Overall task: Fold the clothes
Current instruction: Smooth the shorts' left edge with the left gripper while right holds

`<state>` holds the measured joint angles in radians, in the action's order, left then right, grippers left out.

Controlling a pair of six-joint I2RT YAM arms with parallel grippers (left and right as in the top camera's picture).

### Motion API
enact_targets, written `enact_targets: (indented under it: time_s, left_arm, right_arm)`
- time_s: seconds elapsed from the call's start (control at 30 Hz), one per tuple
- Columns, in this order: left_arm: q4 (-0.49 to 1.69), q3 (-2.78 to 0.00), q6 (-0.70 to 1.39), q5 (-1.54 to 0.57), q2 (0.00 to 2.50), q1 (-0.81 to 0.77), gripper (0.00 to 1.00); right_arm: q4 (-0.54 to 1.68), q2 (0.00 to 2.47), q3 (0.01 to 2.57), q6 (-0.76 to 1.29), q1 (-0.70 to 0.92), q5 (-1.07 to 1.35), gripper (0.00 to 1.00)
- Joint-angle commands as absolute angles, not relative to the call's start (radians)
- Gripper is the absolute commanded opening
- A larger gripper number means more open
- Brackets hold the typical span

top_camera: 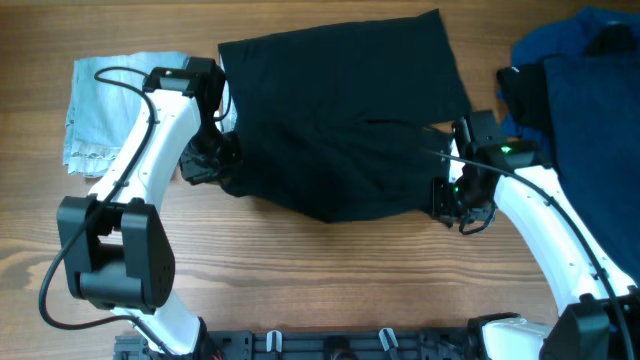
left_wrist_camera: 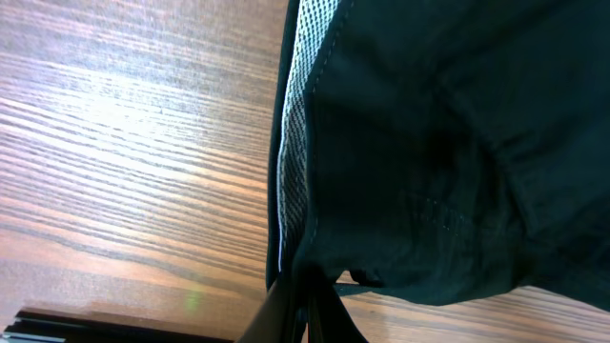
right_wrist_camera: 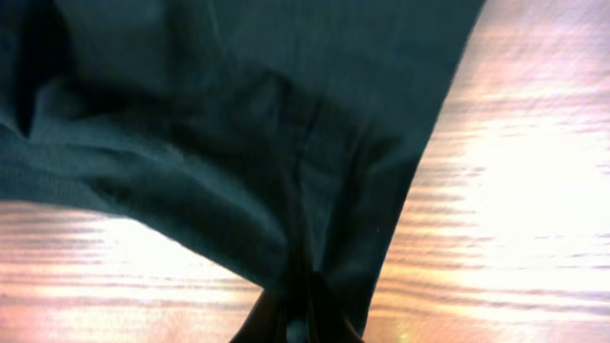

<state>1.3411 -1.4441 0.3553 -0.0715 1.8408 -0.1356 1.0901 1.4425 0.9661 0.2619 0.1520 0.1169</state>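
The black shorts point(top_camera: 340, 110) lie in the middle of the wooden table point(top_camera: 320, 290), spread out wide, with their long way going from left to right. The left gripper point(top_camera: 212, 165) is pinched shut on the near left corner of the shorts. The right gripper point(top_camera: 452, 198) is pinched shut on the near right corner. In each wrist view the two fingers are tight together at the bottom of the picture with a bit of black cloth squeezed between them, and the rest of the shorts goes up and away from them. So the shorts sit between the two arms and reach away from both, toward the far side of the table. Each arm is close to its own corner, and neither one is nearer than the other. I think the next move is to lay the near edge down on the near side and let go, with both arms going together so the cloth does not twist. A pale-blue cloth point(top_camera: 100, 100) lies off to the left and a pile of blue clothes point(top_camera: 590, 70) lies off to the right
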Motion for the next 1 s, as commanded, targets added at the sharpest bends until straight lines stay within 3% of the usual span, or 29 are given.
enact_targets:
  time_s: [0.0,0.1,0.13,0.2,0.27,0.3,0.47,0.53,0.63,0.97]
  left_arm:
    - [1.34,-1.412,0.375,-0.061,1.844,-0.133,0.04]
    - [1.343,-1.41,0.375,-0.062,1.844,-0.133,0.06]
    - [1.348,-1.41,0.375,-0.062,1.844,-0.133,0.16]
    - [1.367,-1.41,0.375,-0.062,1.844,-0.133,0.47]
    - [1.399,-1.413,0.375,-0.061,1.844,-0.133,0.7]
    - [1.412,-1.423,0.375,-0.061,1.844,-0.133,0.71]
    - [1.421,-1.564,0.375,-0.061,1.821,-0.133,0.72]
    - [1.368,-1.596,0.374,-0.056,1.812,-0.133,0.7]
    - [1.248,-1.582,0.373,-0.028,1.824,-0.133,0.52]
    - [1.067,-1.411,0.344,-0.041,1.901,-0.088,0.53]
  right_arm:
    - [1.079,1.436,0.892,0.316,0.153,0.204,0.04]
    - [1.076,1.436,0.883,0.324,0.153,0.212,0.05]
    - [1.083,1.436,0.883,0.332,0.153,0.212,0.06]
    - [1.097,1.436,0.885,0.341,0.153,0.227,0.36]
    - [1.129,1.436,0.904,0.341,0.153,0.264,0.48]
    - [1.147,1.436,0.922,0.341,0.153,0.264,0.51]
    - [1.221,1.436,1.11,0.313,0.153,0.259,0.64]
    - [1.226,1.436,1.185,0.312,0.153,0.227,0.65]
    - [1.169,1.436,1.22,0.295,0.153,0.144,0.65]
    - [1.036,1.492,1.219,0.287,0.141,0.019,0.64]
